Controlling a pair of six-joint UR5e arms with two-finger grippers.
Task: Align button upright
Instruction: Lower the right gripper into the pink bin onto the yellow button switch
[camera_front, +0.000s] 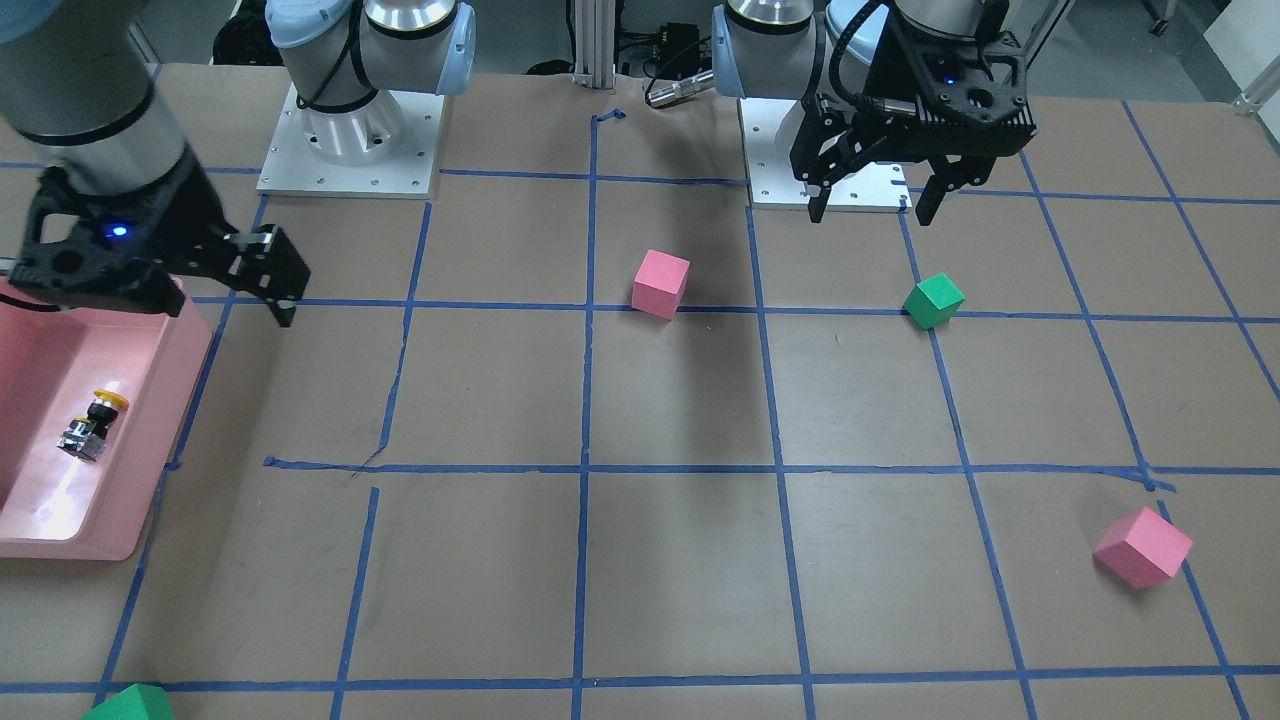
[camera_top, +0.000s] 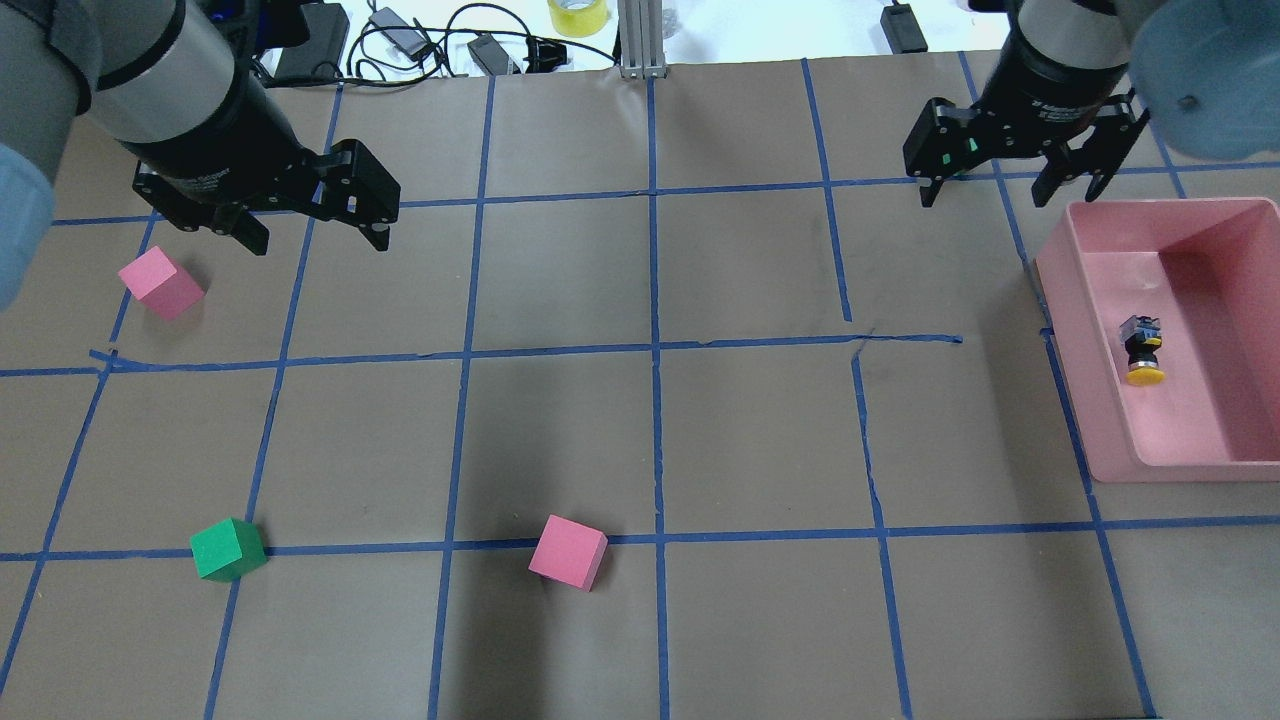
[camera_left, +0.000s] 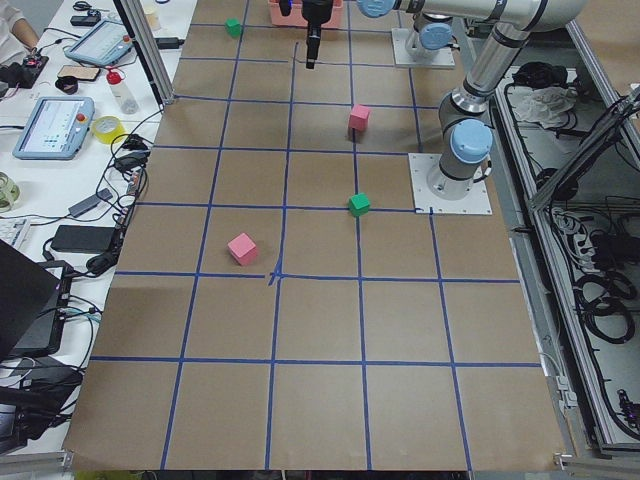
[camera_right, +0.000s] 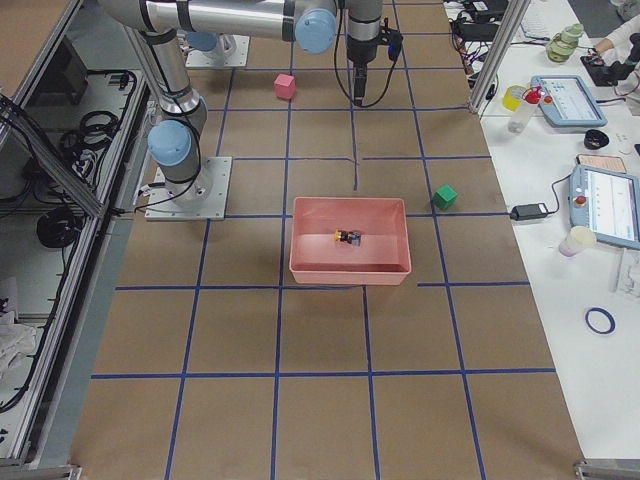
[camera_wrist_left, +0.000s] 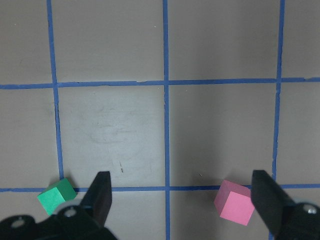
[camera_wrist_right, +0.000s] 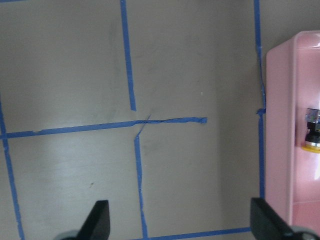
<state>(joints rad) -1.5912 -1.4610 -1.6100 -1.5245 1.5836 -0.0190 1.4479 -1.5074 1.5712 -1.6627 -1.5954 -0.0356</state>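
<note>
Overhead: left gripper (camera_top: 318, 238) upper left, jaws wide, nothing between them. Right gripper (camera_top: 985, 195) upper right, jaws wide too, empty, just past the top-left corner of the pink bin (camera_top: 1090, 400). The button (camera_top: 1143, 350) lies on its side on the bin floor – yellow cap toward frame bottom.
Front: button at left edge, in the bin.
Left wrist: green cube (camera_wrist_left: 56, 196) and pink cube (camera_wrist_left: 234, 202) along the bottom.
Right wrist: button at right edge.

Yellow-capped push-button (camera_top: 1143, 350) lay on its side in pink plastic bin (camera_top: 1100, 400), at right end of paper-covered table (camera_top: 560, 430). Left half: pink foam cube (camera_top: 162, 283) on far side; green foam cube (camera_top: 228, 549) and second pink foam cube (camera_top: 568, 552) nearer robot.
</note>
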